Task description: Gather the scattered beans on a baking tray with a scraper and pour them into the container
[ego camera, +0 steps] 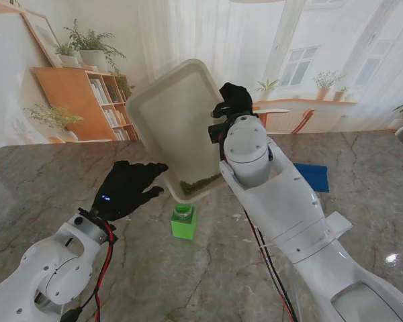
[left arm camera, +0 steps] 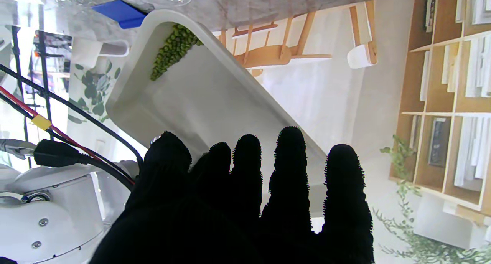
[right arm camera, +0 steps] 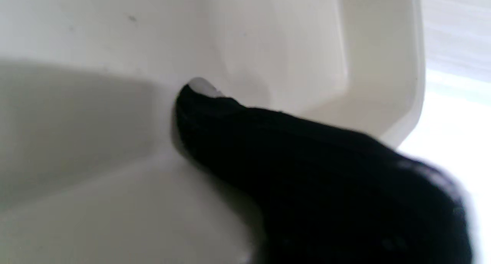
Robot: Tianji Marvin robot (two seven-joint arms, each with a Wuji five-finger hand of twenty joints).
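The white baking tray (ego camera: 173, 114) is lifted off the table and tilted steeply, its low corner hanging just above the green container (ego camera: 183, 222). Green beans (ego camera: 200, 183) lie heaped in that low corner, also seen in the left wrist view as beans (left arm camera: 172, 49) against the tray (left arm camera: 215, 99) wall. My right hand (ego camera: 232, 102) is shut on the tray's right rim; a black finger (right arm camera: 307, 160) presses on the tray (right arm camera: 268, 45) inside. My left hand (ego camera: 131, 190) is open, fingers (left arm camera: 291, 168) flat beside the tray's lower left edge. The blue scraper (ego camera: 314, 177) lies on the table.
The marble table (ego camera: 363, 154) stretches around the container. My right forearm (ego camera: 289, 201) runs between the container and the scraper (left arm camera: 122, 13). Red and black cables (ego camera: 104, 261) hang by the left wrist. Shelves and chairs stand beyond the far edge.
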